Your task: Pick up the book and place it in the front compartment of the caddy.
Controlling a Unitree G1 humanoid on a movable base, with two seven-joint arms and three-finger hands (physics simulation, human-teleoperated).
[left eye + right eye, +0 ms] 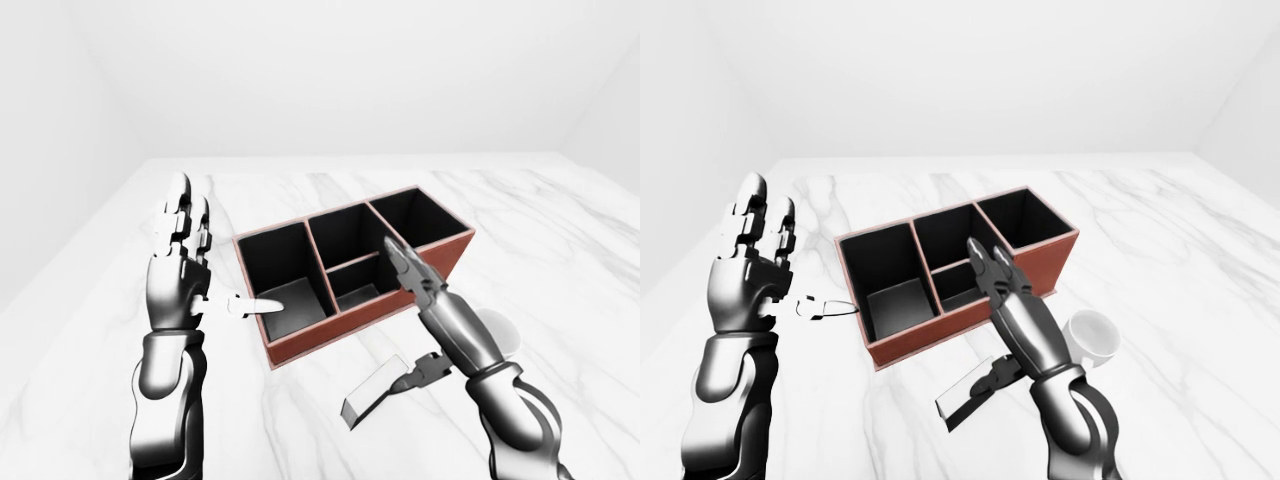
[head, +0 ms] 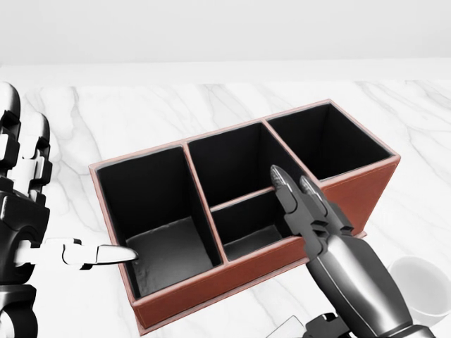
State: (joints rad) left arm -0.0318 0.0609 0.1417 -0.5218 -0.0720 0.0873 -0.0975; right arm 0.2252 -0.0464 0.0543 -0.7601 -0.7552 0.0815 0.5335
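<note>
The caddy (image 2: 211, 287) is a red-brown box with black insides, split into several compartments; its small middle compartment (image 2: 250, 227) lies nearest the bottom of the head view. A pale grey book (image 1: 968, 393) lies flat on the marble below the caddy. My right hand (image 1: 405, 318) is open: its long fingers (image 2: 299, 197) stretch over the caddy's near wall while its thumb (image 1: 418, 375) touches the book's right end. My left hand (image 1: 205, 265) is open at the left, fingers up, thumb (image 2: 106, 252) pointing at the caddy's left compartment.
A white cup (image 1: 1092, 335) stands on the marble table (image 1: 560, 250) just right of my right forearm, below the caddy's right end. Plain white walls rise beyond the table's top edge.
</note>
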